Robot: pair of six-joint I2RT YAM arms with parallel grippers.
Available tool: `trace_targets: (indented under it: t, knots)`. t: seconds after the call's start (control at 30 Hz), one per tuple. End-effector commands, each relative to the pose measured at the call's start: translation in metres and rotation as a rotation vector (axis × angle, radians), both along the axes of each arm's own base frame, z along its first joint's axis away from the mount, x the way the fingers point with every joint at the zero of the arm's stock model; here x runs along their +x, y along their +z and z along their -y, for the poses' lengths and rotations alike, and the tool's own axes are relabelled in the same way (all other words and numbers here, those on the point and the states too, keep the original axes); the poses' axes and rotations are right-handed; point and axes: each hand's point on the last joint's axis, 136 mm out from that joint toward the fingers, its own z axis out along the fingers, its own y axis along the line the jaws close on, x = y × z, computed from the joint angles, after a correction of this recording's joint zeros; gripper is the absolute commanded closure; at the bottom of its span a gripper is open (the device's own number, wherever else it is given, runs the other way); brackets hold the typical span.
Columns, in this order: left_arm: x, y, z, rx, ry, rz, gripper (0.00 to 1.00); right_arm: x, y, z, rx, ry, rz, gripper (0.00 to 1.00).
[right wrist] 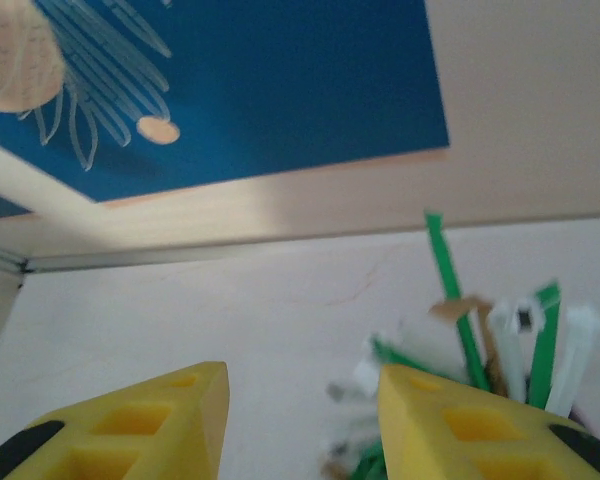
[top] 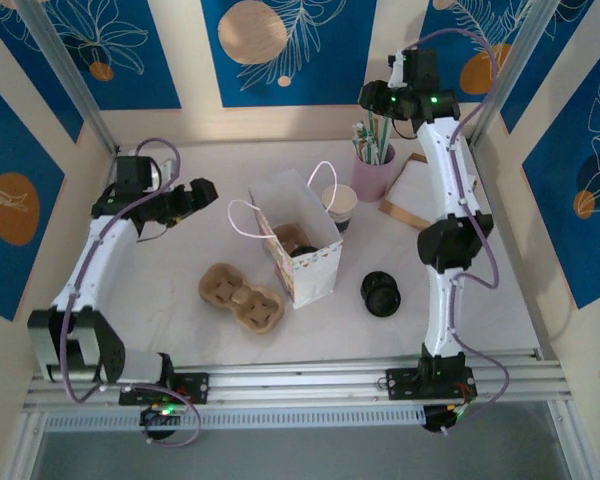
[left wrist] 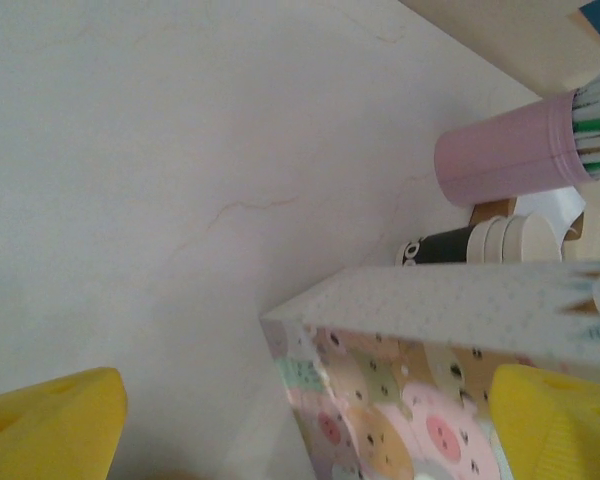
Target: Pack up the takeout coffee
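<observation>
The patterned gift bag (top: 310, 265) stands open at the table's middle. Inside it I see a brown shape with a dark round top (top: 302, 243), which looks like the lidded takeout coffee; its cup body is hidden by the bag walls. My left gripper (top: 206, 190) hovers left of the bag, open and empty. In the left wrist view the left gripper (left wrist: 300, 440) sits close to a corner of the bag (left wrist: 420, 390). My right gripper (top: 376, 101) is raised at the back above the straw cup, open with nothing between its fingers; the right gripper (right wrist: 300, 420) has straws (right wrist: 458, 300) just to its right.
A brown pulp cup carrier (top: 242, 297) lies in front of the bag on the left. Loose black lids (top: 381, 293) sit to its right. A stack of lidless cups (top: 339, 205), a pink straw cup (top: 372, 172) and brown paper (top: 408, 205) stand behind.
</observation>
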Motion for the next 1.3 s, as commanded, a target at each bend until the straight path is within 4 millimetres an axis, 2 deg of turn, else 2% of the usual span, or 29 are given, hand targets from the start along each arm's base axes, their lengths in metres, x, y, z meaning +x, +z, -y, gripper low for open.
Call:
trace_targets:
  t: [0.0, 0.1, 0.23, 0.43, 0.73, 0.93, 1.27]
  knots:
    - [0.042, 0.034, 0.006, -0.068, -0.029, 0.153, 0.07, 0.009, -0.014, 0.012, -0.012, 0.02, -0.02, 0.57]
    - [0.071, 0.034, 0.012, -0.114, -0.035, 0.194, 0.07, 0.025, -0.026, 0.019, 0.015, 0.025, 0.0, 0.57]
    - [0.103, 0.031, 0.026, -0.137, -0.065, 0.236, 0.07, 0.042, -0.034, 0.018, 0.04, 0.066, 0.046, 0.57]
    - [0.126, 0.019, 0.053, -0.133, -0.132, 0.24, 0.08, 0.057, -0.043, 0.005, 0.061, 0.134, 0.098, 0.57]
    - [0.132, -0.003, 0.081, -0.13, -0.189, 0.206, 0.08, 0.068, -0.065, 0.0, 0.076, 0.159, 0.093, 0.62]
    - [0.131, -0.007, 0.083, -0.125, -0.199, 0.201, 0.08, 0.073, -0.076, -0.003, 0.082, 0.158, 0.082, 0.64]
    - [0.129, -0.008, 0.083, -0.125, -0.202, 0.201, 0.08, 0.072, -0.07, -0.001, 0.062, 0.152, 0.098, 0.79]
